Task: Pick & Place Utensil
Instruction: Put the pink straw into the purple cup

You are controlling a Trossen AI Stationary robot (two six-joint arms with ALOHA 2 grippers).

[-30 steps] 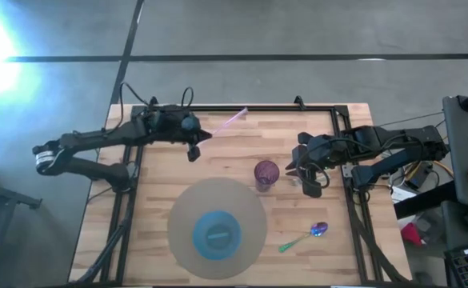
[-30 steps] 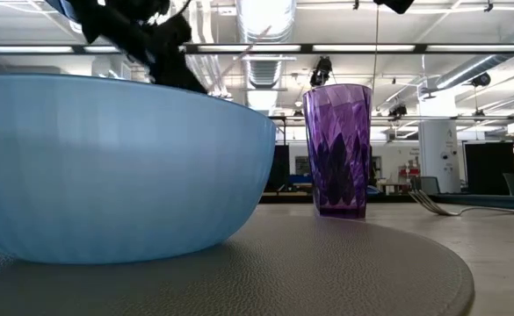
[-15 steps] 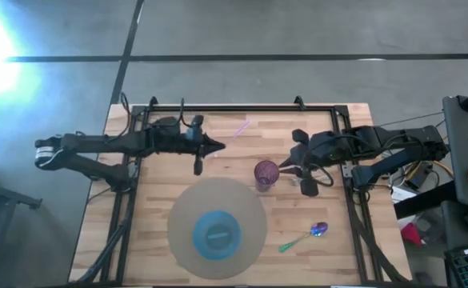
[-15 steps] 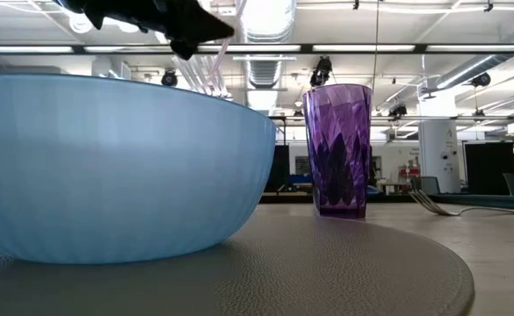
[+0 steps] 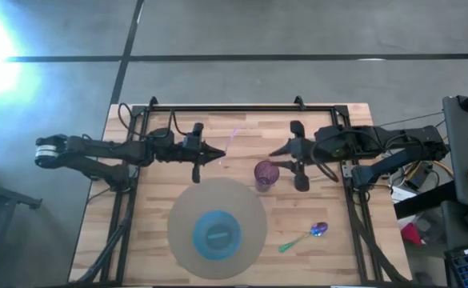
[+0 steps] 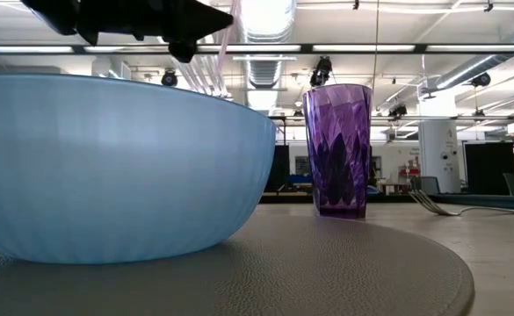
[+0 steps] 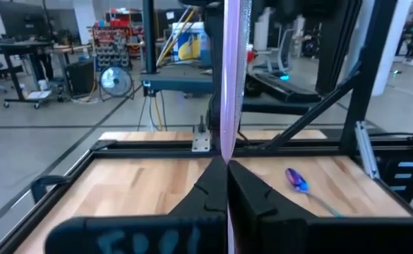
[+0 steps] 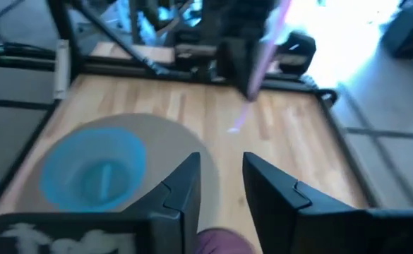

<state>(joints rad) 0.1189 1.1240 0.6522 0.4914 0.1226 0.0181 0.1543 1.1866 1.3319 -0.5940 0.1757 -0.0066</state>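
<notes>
My left gripper point(image 5: 215, 154) is shut on a thin, see-through pink utensil point(image 5: 232, 138), left of the purple cup point(image 5: 266, 173). In the left wrist view the utensil point(image 7: 233, 77) rises from between the fingers. My right gripper point(image 8: 219, 185) hovers open above the cup's right side, nothing between its fingers; in the high view it point(image 5: 280, 151) points at the left gripper. A blue bowl point(image 5: 217, 235) sits on a round grey mat point(image 5: 187, 210). A spoon point(image 5: 307, 235) with a green handle lies on the near right of the table. My left gripper pinches the pink utensil's lower part point(image 7: 228, 156) between its two fingers. The fingers come level from the table's left and lie across it. The utensil stands up above the fingers, slanting toward the far right point(image 6: 224, 35), lifted clear of the table.
A fork point(image 6: 432, 204) lies on the wood just right of the cup. The black frame rail point(image 5: 242, 108) runs along the far edge. Bare wood shows between the two grippers point(image 5: 246, 160) and left of the mat.
My left gripper has swung toward the table's near edge and a little right, closer to the cup, and has levelled out; the pink utensil went with it and now stands steeper. My right gripper has risen and tipped up toward level, above the cup.
</notes>
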